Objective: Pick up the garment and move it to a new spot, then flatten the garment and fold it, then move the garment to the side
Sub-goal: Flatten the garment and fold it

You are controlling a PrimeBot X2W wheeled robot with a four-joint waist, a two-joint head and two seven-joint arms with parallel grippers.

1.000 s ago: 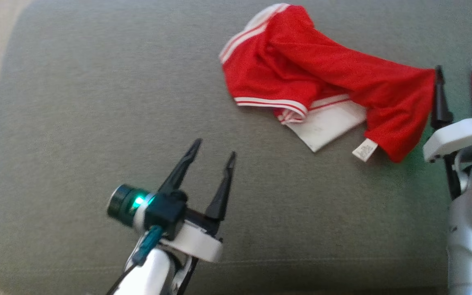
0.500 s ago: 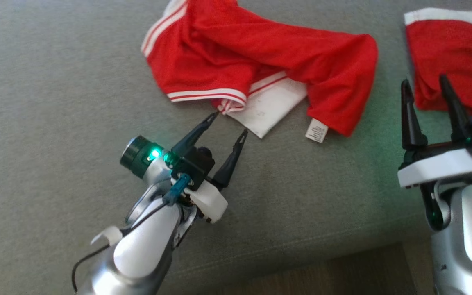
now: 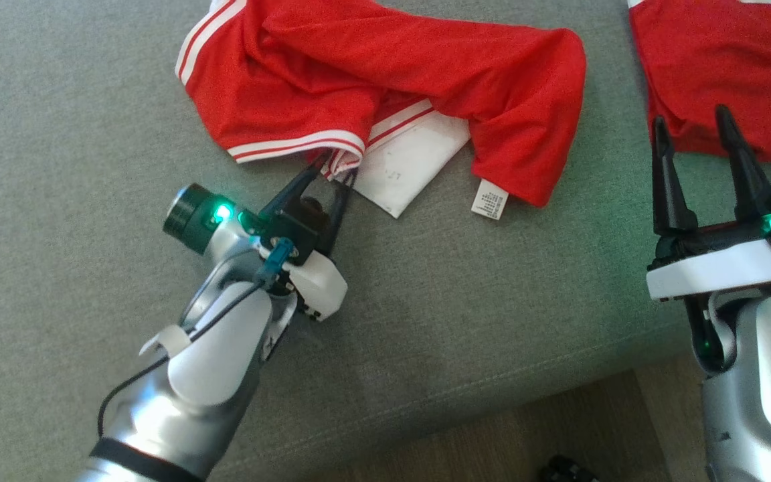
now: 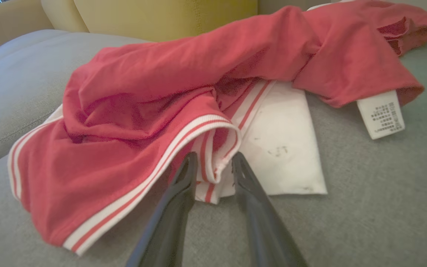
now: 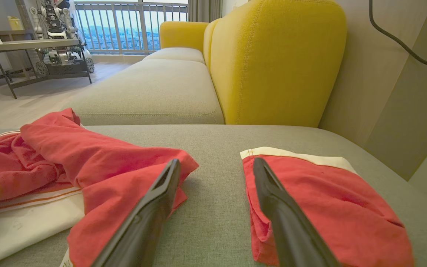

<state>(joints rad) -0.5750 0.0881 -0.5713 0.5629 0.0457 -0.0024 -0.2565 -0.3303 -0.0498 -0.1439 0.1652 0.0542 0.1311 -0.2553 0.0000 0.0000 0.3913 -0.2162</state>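
The garment (image 3: 392, 73) is a crumpled red piece with white-striped hems and a white inner panel, lying on the grey sofa cushion (image 3: 91, 134). My left gripper (image 3: 336, 171) is at its near striped hem. In the left wrist view the two fingers of the left gripper (image 4: 213, 163) press on either side of a bunched fold of that hem, on the garment (image 4: 184, 74). My right gripper (image 3: 690, 120) stands open to the right, holding nothing. In the right wrist view the right gripper (image 5: 215, 163) points at bare cushion just right of the garment (image 5: 87, 155).
A second red cloth with a white band (image 3: 713, 60) lies at the far right, just beyond my right fingertips (image 5: 321, 200). A yellow backrest (image 5: 276, 55) rises behind the cushion. The cushion's front edge and wood floor (image 3: 492, 448) lie near me.
The head camera has shifted. My left gripper reached forward to the striped hem and its jaws narrowed around the fold. The right gripper has stayed open.
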